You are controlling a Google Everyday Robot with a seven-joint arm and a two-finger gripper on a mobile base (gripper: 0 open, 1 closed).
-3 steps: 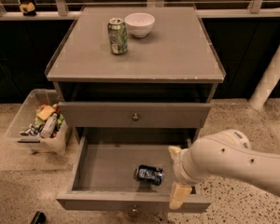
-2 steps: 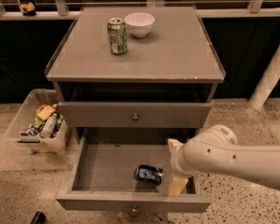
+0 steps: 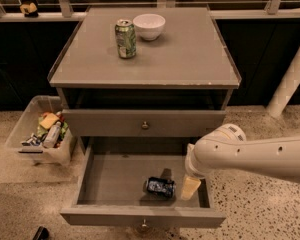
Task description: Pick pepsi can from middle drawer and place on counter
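Observation:
The pepsi can [image 3: 160,186] is dark blue with silver ends and lies on its side in the open middle drawer [image 3: 110,184], near the front right. My gripper [image 3: 190,187] hangs from the white arm [image 3: 250,156] that comes in from the right, down inside the drawer just right of the can and close beside it. It holds nothing that I can see. The counter [image 3: 190,54] is the broad grey cabinet top above.
A green can [image 3: 125,38] and a white bowl [image 3: 149,26] stand at the back of the counter. A closed grey knobbed drawer front [image 3: 145,124] sits above the open drawer. A clear bin of items [image 3: 40,131] stands on the floor at left; a white post [image 3: 290,79] at right.
The arm has moved down and toward the back of the drawer, bringing the gripper closer to the right side of the pepsi can. The can has not moved.

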